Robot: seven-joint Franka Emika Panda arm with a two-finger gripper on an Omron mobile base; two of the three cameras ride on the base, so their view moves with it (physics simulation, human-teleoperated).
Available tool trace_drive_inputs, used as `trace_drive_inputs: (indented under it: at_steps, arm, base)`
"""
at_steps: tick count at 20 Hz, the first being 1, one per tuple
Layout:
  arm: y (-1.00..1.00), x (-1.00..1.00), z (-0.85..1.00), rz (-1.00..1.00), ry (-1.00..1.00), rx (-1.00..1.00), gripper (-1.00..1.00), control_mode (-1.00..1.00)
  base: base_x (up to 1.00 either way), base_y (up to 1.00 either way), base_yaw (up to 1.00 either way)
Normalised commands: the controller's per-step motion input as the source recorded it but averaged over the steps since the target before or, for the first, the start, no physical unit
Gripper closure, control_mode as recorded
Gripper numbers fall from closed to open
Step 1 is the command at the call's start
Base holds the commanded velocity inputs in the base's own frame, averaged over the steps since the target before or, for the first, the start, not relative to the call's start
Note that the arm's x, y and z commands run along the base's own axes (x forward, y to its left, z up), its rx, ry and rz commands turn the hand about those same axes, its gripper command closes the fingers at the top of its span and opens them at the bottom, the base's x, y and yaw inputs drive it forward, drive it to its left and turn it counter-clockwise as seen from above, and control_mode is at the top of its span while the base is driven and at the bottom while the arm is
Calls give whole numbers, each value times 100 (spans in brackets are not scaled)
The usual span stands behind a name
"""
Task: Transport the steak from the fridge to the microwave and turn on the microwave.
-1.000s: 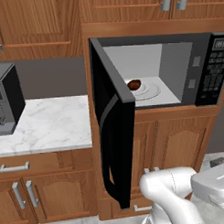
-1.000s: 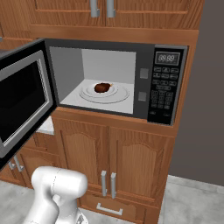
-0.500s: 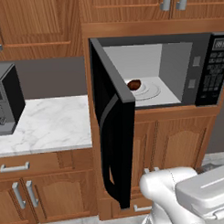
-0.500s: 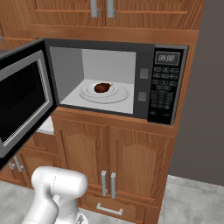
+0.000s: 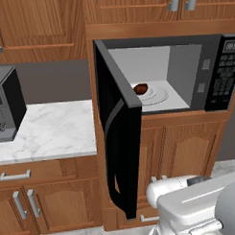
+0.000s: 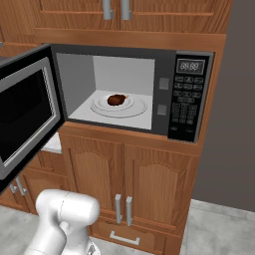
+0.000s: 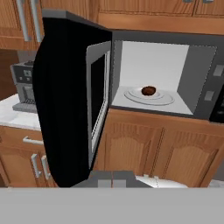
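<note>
The steak [image 6: 116,100], a small dark-brown lump of meat, lies at the centre of the round white turntable plate [image 6: 134,110] inside the wide black built-in microwave [image 6: 164,74], and its position there matches the earlier frames. Nearest the cameras, the white rounded arm link [image 5: 199,207] at the lower right of the left base view reaches further across than it did half a second ago, while the white joint [image 6: 64,214] at the bottom of the right base view sits where it was. At the bottom of the hand view the gripper [image 7: 112,178] shows as two grey finger tips pressed flat together with no gap, holding nothing. Beyond the arm, the microwave's black door with dark glass window [image 5: 119,138] stands swung wide open to the left, hinged on the left edge, unchanged from the earlier frames; its lower edge hangs in front of the brown wooden lower cabinet doors [image 6: 124,184]. The light grey cavity is fully exposed. The button keypad [image 6: 184,107] with a small digital display above it occupies the microwave's right side. To the left, a white marble countertop [image 5: 52,131] carries a smaller black and grey countertop appliance [image 5: 6,109], well apart from the microwave. Brown wooden upper cabinets with grey bar handles [image 6: 114,9] run above.
</note>
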Motion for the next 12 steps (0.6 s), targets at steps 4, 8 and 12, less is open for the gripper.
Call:
trace_drive_inputs:
  at_steps: [4, 8, 12]
  arm:
    - [32, 0, 0, -5, 0, -1, 100, -100]
    - [35, 1, 0, -5, 0, -1, 100, -100]
    - [38, 7, 0, -6, 0, -2, 100, -100]
  base:
    - [0, 0, 0]
    - [0, 0, 0]
    - [0, 0, 0]
